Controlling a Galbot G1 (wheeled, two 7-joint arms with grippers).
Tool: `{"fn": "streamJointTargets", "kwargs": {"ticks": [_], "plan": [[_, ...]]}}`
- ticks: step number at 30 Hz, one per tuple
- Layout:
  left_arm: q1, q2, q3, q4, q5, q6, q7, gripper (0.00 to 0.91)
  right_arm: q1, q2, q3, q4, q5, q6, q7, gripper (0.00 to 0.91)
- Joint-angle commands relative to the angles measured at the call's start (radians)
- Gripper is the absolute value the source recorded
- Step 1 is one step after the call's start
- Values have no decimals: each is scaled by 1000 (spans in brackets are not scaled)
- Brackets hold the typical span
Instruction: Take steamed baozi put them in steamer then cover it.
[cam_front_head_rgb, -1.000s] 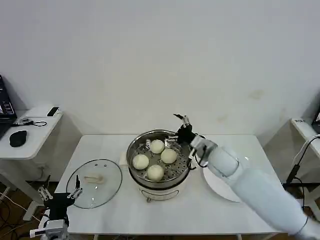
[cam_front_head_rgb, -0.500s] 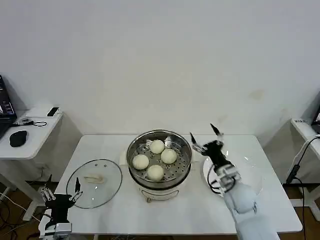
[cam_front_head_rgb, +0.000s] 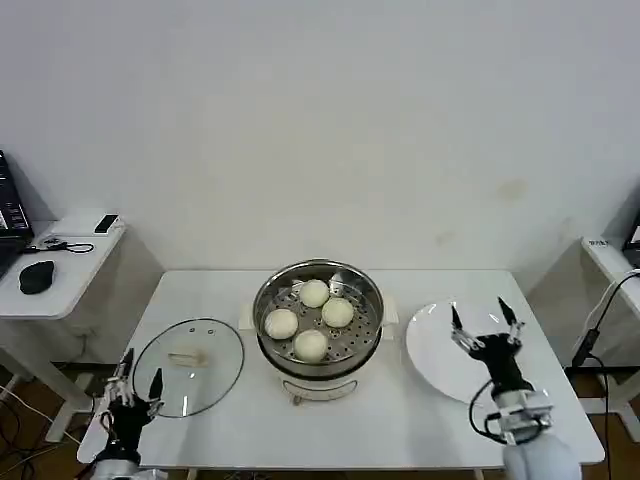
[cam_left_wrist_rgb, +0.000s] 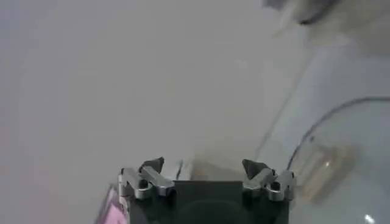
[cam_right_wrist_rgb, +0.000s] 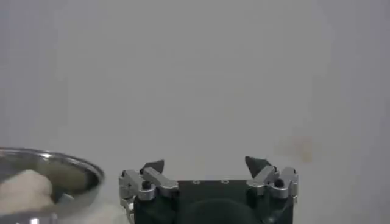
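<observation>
- While the four steamed baozi (cam_front_head_rgb: 313, 320) sit together on the perforated tray, none touches a gripper; they lie inside the steamer (cam_front_head_rgb: 318, 328).
- Steamer: shiny steel pot on a cream base, uncovered, at the middle of the white table (cam_front_head_rgb: 330, 425).
- Cover (cam_front_head_rgb: 188, 366): clear glass lid, pale handle up, flat on the table at the steamer's left, apart from it.
- White plate (cam_front_head_rgb: 440, 350): bare, on the steamer's right.
- Right gripper (cam_front_head_rgb: 484, 322): raised over the plate, jaws spread wide, holding nothing.
- Left gripper (cam_front_head_rgb: 130, 378): at the table's near left corner beside the cover's rim, jaws apart, empty.
</observation>
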Motion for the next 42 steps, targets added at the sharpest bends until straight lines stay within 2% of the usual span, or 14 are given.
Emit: {"fn": "streamJointTargets", "kwargs": {"ticks": [1,6,15,42], "plan": [[-131,62,60,183,282,-24,-15,907,-136,24,116,65,86,-22,-7,907],[-191,83,85,248,293,-26,-8,907,-146,26,122,85,93,-29,2,907],[-265,89,113,331,301,-30,-18,907,-153,64,110,92,68,4,29,907],[-382,88,171,459,310,-39,-23,907,-184,113,109,95,38,26,26,907]]}}
